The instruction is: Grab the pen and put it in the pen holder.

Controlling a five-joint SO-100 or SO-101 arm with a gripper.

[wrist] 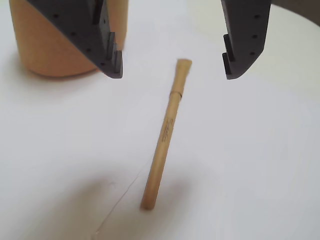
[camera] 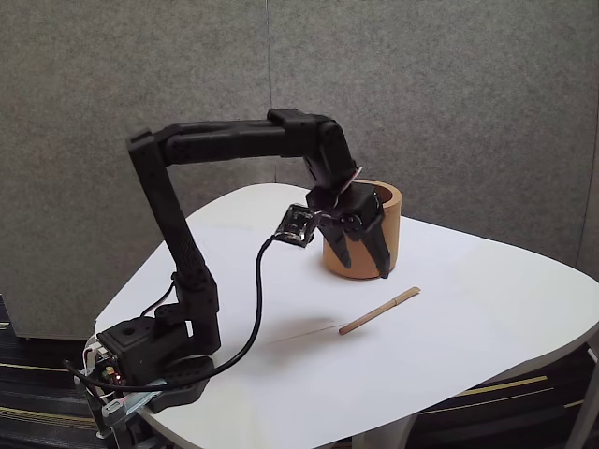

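Fixed view, left to right: the arm's base (camera: 150, 369) is clamped at the near left corner of the white table (camera: 487, 309), with a black cable (camera: 255, 309) looping from the base up to the wrist. The arm (camera: 178, 215) rises, bends and reaches right, so that the gripper (camera: 367, 264) hangs in front of the holder (camera: 388, 210), tips pointing down and clear of the table. The holder, a tan-orange cup, stands upright towards the far side of the table. The pen (camera: 379, 311) lies flat on the table, nearer the camera than the holder and apart from it, its thicker end up and to the right.

Wrist view, left to right: the holder (wrist: 45, 50) sits at the upper left, partly behind the left finger. The two dark fingers (wrist: 107, 47) are spread wide apart and hold nothing. The pen (wrist: 164, 135) lies on the table (wrist: 260, 160) below the gap of the gripper (wrist: 172, 74), slanted, its thicker end uppermost, touching neither finger.
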